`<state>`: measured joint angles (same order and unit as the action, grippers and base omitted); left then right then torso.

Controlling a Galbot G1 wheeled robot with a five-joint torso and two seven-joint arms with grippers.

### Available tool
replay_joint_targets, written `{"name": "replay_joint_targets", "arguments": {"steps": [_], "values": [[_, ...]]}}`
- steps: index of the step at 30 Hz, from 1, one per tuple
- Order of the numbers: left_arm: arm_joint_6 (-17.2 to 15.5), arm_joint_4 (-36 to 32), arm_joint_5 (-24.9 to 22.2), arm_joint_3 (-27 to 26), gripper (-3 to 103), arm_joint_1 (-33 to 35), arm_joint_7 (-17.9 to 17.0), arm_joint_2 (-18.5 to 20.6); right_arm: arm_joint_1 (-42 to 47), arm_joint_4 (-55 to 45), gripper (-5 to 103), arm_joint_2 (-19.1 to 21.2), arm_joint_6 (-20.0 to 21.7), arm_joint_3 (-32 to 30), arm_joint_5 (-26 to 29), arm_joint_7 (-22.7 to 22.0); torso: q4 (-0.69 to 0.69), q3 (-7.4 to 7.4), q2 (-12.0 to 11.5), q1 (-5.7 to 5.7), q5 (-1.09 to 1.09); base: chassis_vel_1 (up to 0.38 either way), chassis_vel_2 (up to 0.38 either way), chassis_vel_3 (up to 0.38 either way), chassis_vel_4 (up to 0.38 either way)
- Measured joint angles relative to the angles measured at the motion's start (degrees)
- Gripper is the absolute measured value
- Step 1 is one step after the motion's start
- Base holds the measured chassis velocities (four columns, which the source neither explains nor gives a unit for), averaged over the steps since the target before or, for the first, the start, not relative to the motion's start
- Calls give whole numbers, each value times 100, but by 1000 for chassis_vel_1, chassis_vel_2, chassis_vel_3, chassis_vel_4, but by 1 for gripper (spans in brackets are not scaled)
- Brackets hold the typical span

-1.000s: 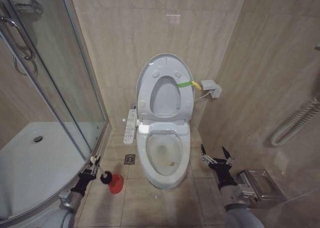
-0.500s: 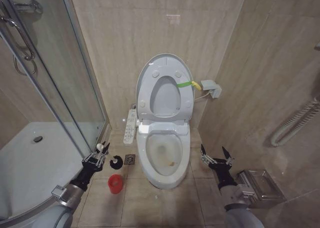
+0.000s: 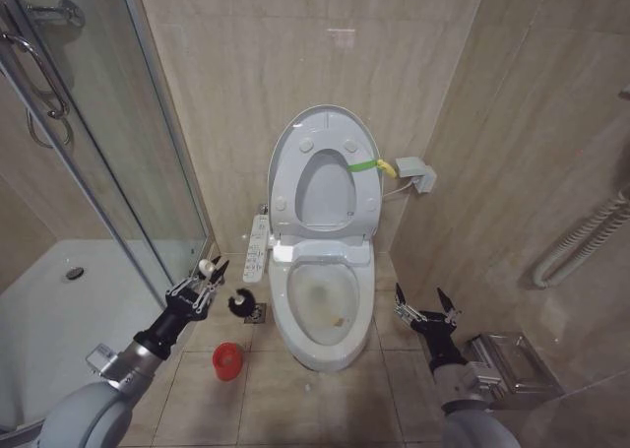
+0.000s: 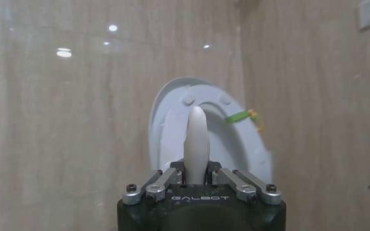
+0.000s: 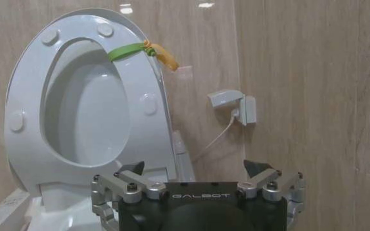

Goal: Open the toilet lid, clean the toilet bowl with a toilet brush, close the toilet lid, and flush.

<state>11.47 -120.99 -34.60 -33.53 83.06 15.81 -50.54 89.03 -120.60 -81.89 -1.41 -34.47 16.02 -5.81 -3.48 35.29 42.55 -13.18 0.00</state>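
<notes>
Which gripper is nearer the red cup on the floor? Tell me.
Left. The left gripper, shut on the toilet brush, hangs high above and to the left of the red cup, left of the toilet bowl. The right gripper is open across the bowl, far from the cup.

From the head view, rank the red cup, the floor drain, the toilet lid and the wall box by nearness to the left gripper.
1. Floor drain, just beside the left gripper, toward the bowl.
2. Red cup, on the floor below the gripper.
3. Toilet lid, raised against the wall.
4. Wall box, beyond the lid's right side.
</notes>
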Motion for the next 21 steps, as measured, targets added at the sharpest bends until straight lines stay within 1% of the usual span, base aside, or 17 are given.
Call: {"name": "replay_joint_targets", "arguments": {"steps": [1,3,4,8,9,11,14,15,18,19,21], "values": [[0,0,0,0,20,0,0,0,0,0,100,0,0,0,0,0,0,0,0,0,0,0,0,0,0],[13,99,-273,124,20,-187,180,127,1,0,100,0,0,0,0,0,0,0,0,0,0,0,0,0,0],[13,99,-273,124,20,-187,180,127,1,0,100,0,0,0,0,0,0,0,0,0,0,0,0,0,0],[51,331,-516,450,20,-557,446,320,0,0,100,0,0,0,0,0,0,0,0,0,-1,0,0,0,0],[51,331,-516,450,20,-557,446,320,0,0,100,0,0,0,0,0,0,0,0,0,-1,0,0,0,0],[63,446,-616,641,20,-789,513,415,0,0,100,0,0,0,0,0,0,0,0,0,0,0,0,0,0],[55,676,-813,1017,20,-1315,588,587,0,0,100,0,0,0,0,0,0,0,0,0,0,0,0,0,0],[55,676,-813,1017,20,-1315,588,587,0,0,100,0,0,0,0,0,0,0,0,0,0,0,0,0,0],[45,972,-971,1454,20,-1973,629,731,0,0,100,0,0,0,0,-1,0,1,0,0,0,0,0,0,0],[45,972,-971,1454,20,-1973,629,731,0,0,100,0,0,0,0,-1,0,1,0,0,0,0,0,0,0],[86,1349,-1095,1859,20,-2585,719,778,0,0,100,0,0,1,0,1,-1,0,0,0,1,0,0,0,0]]}}
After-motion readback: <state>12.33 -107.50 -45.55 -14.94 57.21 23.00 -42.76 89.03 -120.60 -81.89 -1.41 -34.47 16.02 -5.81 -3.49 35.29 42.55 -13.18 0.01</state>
